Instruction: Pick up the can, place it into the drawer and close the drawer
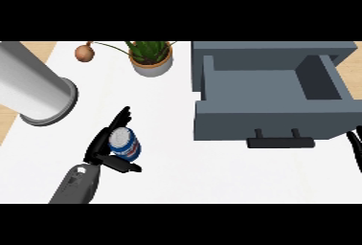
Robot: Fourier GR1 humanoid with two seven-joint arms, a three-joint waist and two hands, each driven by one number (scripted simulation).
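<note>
Blue can point(125, 144) within left hand point(106, 148), fingers and thumb spread either side of it

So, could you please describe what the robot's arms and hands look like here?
The left forearm is a grey, boxy shell with pale markings near the wrist, ending in a black left hand with slim fingers. Of the right hand, only thin black fingers show at the edge.
</note>
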